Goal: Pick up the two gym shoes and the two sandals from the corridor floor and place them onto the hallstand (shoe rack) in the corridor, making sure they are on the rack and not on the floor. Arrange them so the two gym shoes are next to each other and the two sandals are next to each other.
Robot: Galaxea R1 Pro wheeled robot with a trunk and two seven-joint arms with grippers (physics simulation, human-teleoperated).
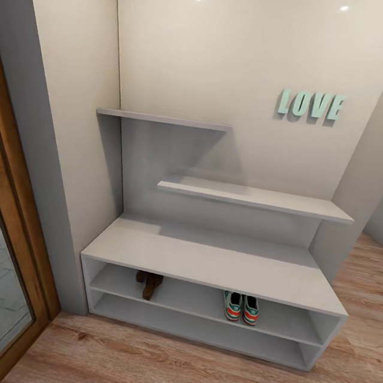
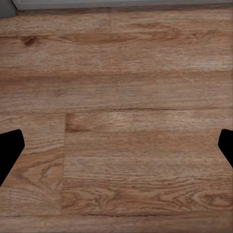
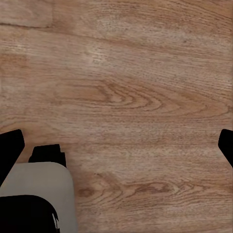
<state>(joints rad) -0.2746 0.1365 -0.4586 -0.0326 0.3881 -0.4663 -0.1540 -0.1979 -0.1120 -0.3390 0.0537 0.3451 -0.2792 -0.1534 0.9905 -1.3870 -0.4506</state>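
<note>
Both sneakers (image 1: pixel 241 307) side by side on upper shelf of shoe rack (image 1: pixel 218 261), right of centre; both sandals (image 1: pixel 149 284) together further left, same shelf. Pairs grouped, off floor (image 1: pixel 162 369), apparently as task wants. Left gripper (image 2: pixel 116 150) and right gripper (image 3: pixel 116 150) spread wide, empty, over bare planks.

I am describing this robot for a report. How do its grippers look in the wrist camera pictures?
Little of them shows. The left gripper has plain black fingertips with angled ends, at both picture edges. The right gripper looks the same, its black fingertips unmarked. No cables or markings are visible. Nearby is a pale grey rounded part with black pieces.
</note>
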